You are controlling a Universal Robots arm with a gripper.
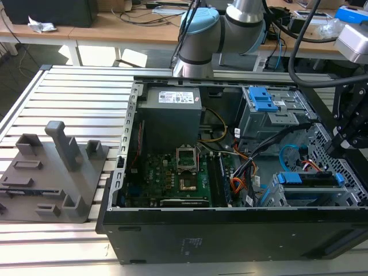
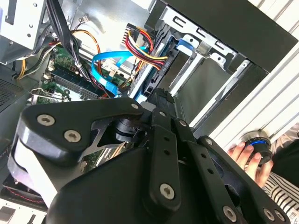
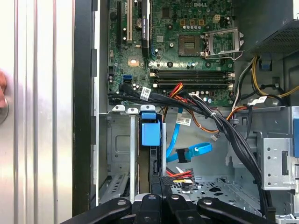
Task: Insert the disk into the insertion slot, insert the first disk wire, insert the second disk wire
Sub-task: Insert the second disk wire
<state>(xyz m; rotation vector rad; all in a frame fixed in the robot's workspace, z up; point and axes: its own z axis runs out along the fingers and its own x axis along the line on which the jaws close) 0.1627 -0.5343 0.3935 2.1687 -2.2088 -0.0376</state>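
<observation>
Looking first at the exterior view, we saw the computer case (image 1: pixel 172 241) lying on its side on the slatted table (image 1: pixel 75 92) with its open face up. We judged that this let the arm reach in from above. The gripper (image 1: pixel 348 137) hung over the case's corner at the exterior view's right, just above the disk (image 1: pixel 307 179). The disk stood on edge in its blue carrier inside the insertion slot (image 1: pixel 290 198), so we took step 1 of 3 as done. The larger bay (image 1: pixel 287 115) with blue latches sat beyond it. A grey fixture (image 1: pixel 57 172) stood well apart on the table at the exterior view's left.

In the second wrist view, the gripper's own black linkage hid the place where it closes. We could not tell how far open it was or whether it held anything. A red, yellow and black power wire bundle (image 2: pixel 140 42) ran towards the disk's end, and we could not tell whether its plug was seated. A person's hand (image 2: pixel 243 156) rested on a round knob (image 2: pixel 257 142) outside the case, probably so that the arm could be halted.

In the first wrist view, the blue data wire (image 3: pixel 196 150) curled loose beside the slot. Its plug lay apart from the disk and, as we judged, within the gripper's reach. The motherboard (image 3: pixel 187 46) lay beyond.
</observation>
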